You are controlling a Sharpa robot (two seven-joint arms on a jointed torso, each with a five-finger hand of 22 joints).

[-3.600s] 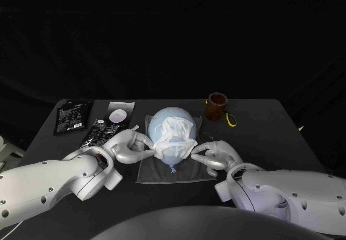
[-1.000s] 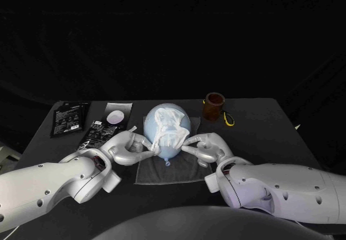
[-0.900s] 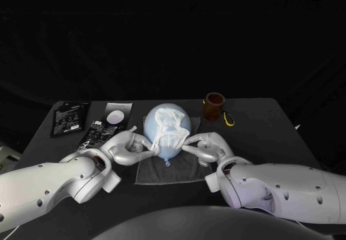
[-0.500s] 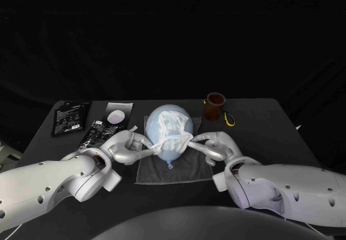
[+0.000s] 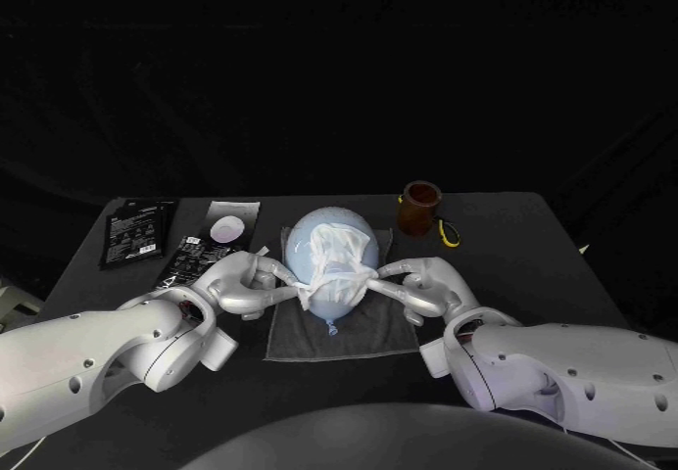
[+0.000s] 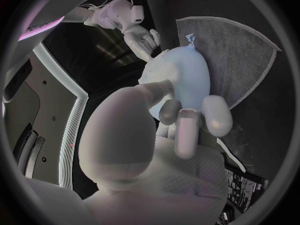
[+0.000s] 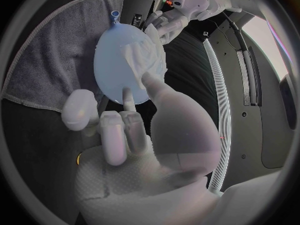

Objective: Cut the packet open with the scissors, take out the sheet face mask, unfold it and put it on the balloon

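Observation:
A pale blue balloon [image 5: 322, 245] lies on a grey towel [image 5: 339, 338] in the middle of the table, its knot towards me. The white sheet face mask [image 5: 342, 259] is draped over the balloon's top. My left hand [image 5: 248, 285] pinches the mask's left edge and my right hand [image 5: 421, 285] pinches its right edge, stretching the lower edge across the balloon near the knot. The right wrist view shows the mask [image 7: 144, 55] on the balloon [image 7: 112, 65] ahead of my right hand [image 7: 125, 130]. In the left wrist view, my left hand [image 6: 169, 125] is against the balloon [image 6: 187, 77].
Dark packets [image 5: 139, 229] [image 5: 197, 258] and a packet with a pale round patch [image 5: 233, 220] lie at the left. A brown cup [image 5: 421, 208] stands behind the balloon on the right, with the yellow-handled scissors [image 5: 453, 233] beside it.
The mask, bunched higher on the balloon a second ago, has been drawn down and spread wider towards the knot. Both hands have moved slightly apart, still pinching its edges.

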